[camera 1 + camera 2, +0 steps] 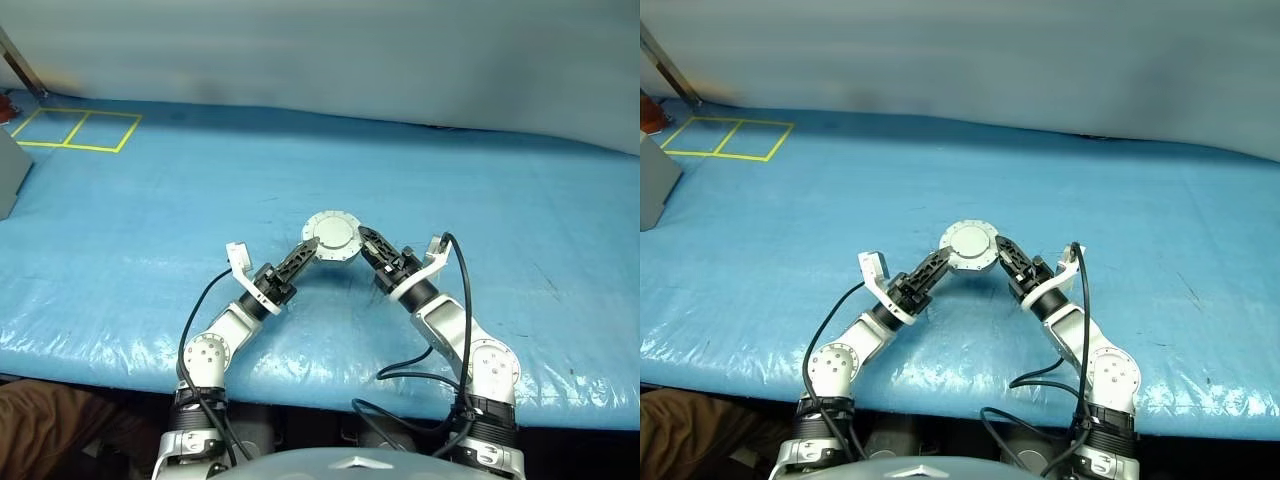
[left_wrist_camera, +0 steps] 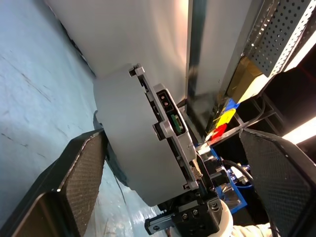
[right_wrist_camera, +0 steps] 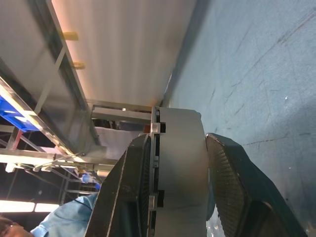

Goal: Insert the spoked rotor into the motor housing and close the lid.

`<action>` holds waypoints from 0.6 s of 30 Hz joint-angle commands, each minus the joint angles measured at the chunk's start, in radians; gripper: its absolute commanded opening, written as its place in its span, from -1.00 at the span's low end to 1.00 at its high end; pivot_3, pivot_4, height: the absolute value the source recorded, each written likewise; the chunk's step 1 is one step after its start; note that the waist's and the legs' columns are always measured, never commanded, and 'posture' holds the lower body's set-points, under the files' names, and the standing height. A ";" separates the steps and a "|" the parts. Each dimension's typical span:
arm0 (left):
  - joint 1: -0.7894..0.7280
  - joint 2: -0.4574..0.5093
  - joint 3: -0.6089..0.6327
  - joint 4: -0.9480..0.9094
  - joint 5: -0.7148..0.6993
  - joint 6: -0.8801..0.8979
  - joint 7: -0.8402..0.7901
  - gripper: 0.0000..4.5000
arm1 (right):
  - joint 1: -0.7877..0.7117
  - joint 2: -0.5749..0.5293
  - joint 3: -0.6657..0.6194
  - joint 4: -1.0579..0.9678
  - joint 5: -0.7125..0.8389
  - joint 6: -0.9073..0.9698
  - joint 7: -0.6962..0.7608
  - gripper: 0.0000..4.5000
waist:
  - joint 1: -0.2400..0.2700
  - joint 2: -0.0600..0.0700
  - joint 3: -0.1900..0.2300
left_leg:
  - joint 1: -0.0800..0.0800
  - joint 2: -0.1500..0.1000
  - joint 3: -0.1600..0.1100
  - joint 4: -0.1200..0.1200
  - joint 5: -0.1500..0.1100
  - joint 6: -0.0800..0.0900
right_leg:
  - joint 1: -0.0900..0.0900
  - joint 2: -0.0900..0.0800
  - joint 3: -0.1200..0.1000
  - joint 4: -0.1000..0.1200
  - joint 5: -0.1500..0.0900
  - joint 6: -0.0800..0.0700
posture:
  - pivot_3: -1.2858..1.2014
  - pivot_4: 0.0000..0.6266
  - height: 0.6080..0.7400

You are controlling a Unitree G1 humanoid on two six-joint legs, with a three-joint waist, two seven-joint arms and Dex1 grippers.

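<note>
Two sets of ribbed black fingers, right (image 1: 372, 243) pinching round pale-grey housing (image 1: 333, 236), seemingly closed, left (image 1: 305, 253) spread.

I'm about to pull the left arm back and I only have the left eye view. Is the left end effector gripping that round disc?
Observer: No. The left wrist view shows the left end effector open, with its fingers wide apart and the motor housing between them.
Operator: Then what holds it off the table?
Observer: The right end effector. The right wrist view shows its fingers clamped on the two faces.
Operator: Is the lid shut?
Observer: Edge-on in the right wrist view, the lid lies flat against the housing, with only a thin seam showing.
</note>
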 commanded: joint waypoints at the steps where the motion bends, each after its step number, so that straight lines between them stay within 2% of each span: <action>1: -0.029 -0.031 -0.014 0.009 -0.008 0.007 0.000 0.99 | -0.010 0.006 0.037 -0.070 0.038 0.008 0.037 -0.40 | 0.000 0.000 0.000 | 0.000 0.000 0.000 0.000 0.000 0.000 | 0.000 0.000 0.000 0.000 0.000 0.000 | 0.03 -0.52 1.00; 18: -0.062 -0.064 0.030 0.086 -0.022 0.003 0.035 0.99 | 0.016 0.008 0.078 -0.092 -0.002 -0.007 0.064 -0.40 | 0.000 0.000 0.000 | 0.000 0.000 0.000 0.001 0.000 0.000 | 0.000 0.000 0.000 0.000 0.000 0.000 | 0.03 -0.52 1.00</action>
